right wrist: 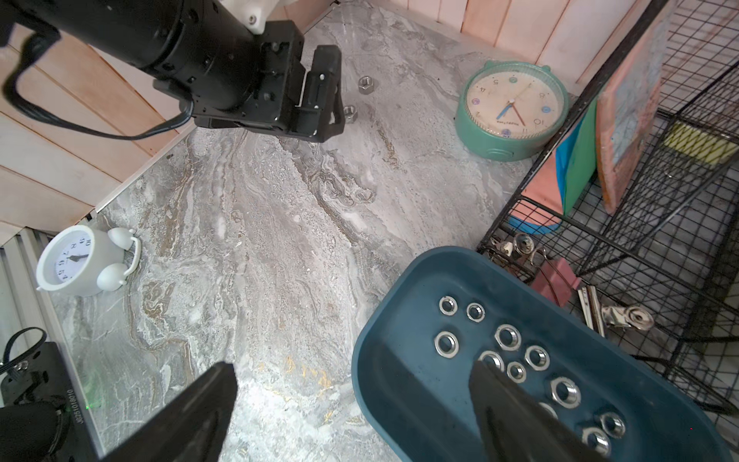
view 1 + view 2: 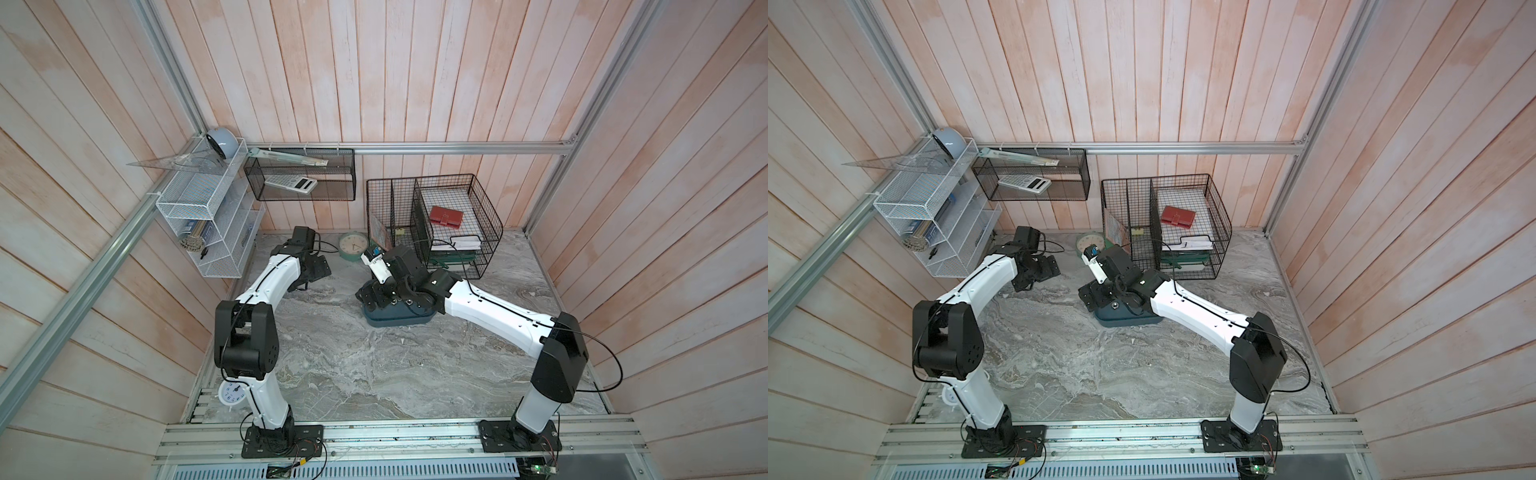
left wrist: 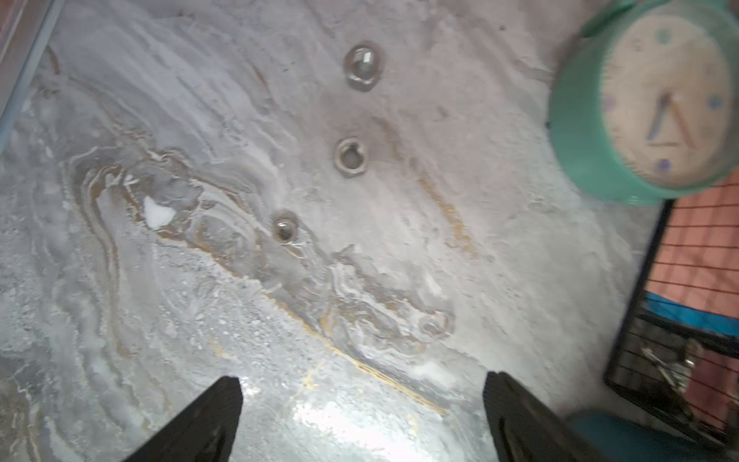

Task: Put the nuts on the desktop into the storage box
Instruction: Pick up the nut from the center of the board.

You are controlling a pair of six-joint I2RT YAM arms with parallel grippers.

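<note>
- The left gripper (image 3: 362,380) is hanging wide open above the desktop (image 3: 160,300), three loose nuts (image 3: 350,157) lying near
- The right gripper (image 1: 352,366) is gaping wide, empty, over the storage box (image 1: 400,420) rim

Round mint-green plastic clock (image 1: 514,108) with a cream dial, just beside the black wire-mesh file organiser (image 2: 449,224) — red clasped wallet (image 2: 446,217) on papers in its upper tray, silver metal binder clips (image 1: 624,318) low inside it. White twin-bell alarm clock (image 1: 76,260), well apart from both. Wall-mounted: white mesh shelf (image 2: 203,208); black mesh basket (image 2: 299,174) holding a white calculator (image 2: 291,184).
</note>
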